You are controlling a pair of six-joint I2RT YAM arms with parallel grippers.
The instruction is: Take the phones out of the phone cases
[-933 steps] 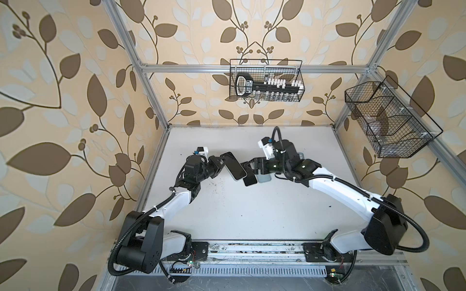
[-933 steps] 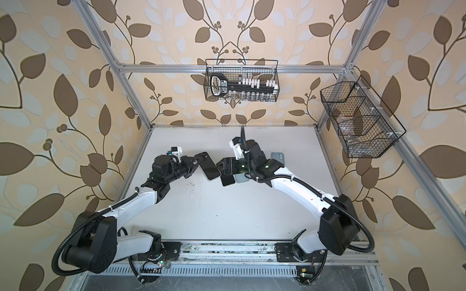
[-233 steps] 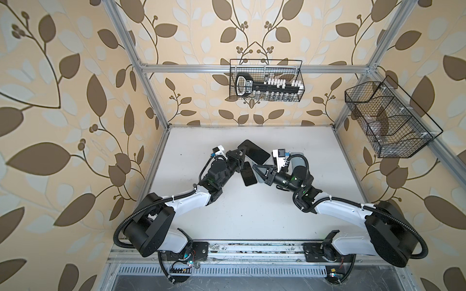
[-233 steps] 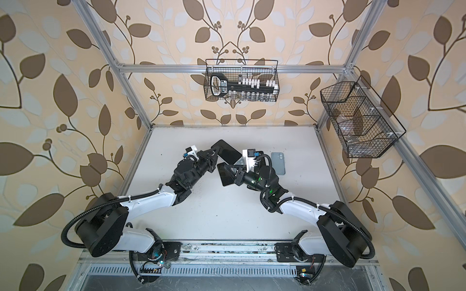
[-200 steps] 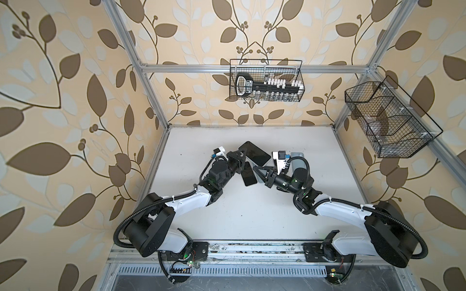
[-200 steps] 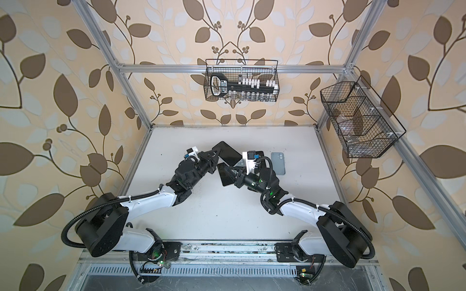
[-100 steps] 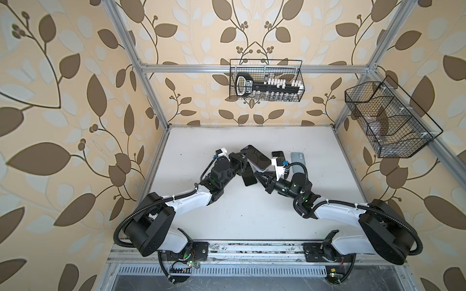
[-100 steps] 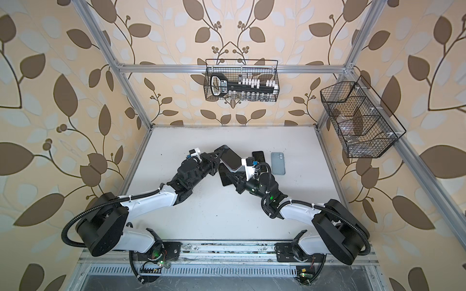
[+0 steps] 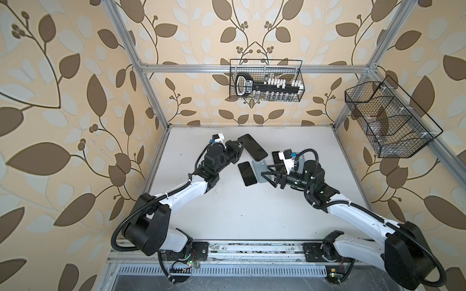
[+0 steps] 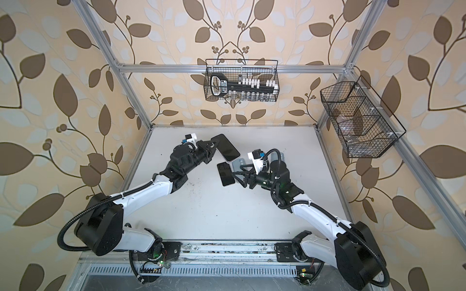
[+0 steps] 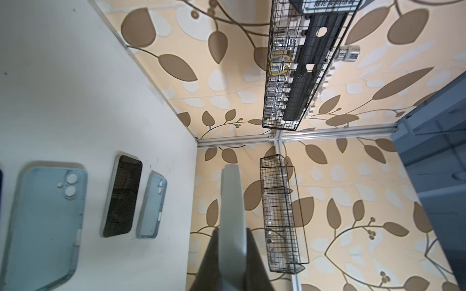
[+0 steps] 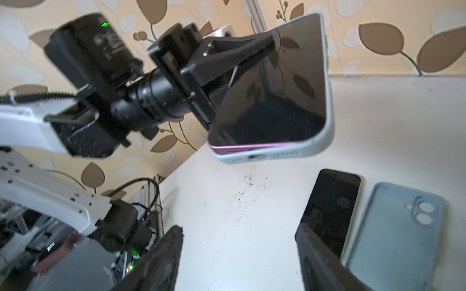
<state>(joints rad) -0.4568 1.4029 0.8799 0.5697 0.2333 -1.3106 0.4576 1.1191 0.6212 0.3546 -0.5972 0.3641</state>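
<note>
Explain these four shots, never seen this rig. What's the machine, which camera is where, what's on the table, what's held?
Two robot arms are mounted at the front of a white table. Both top views look down from one overhead camera pair; each wrist view comes from a camera on that arm. The left pincer is shut on a cased phone, lifted off the table. The right pincer is open and empty. Near it lie a bare phone and an empty case; a second phone and second case lie farther back.
</note>
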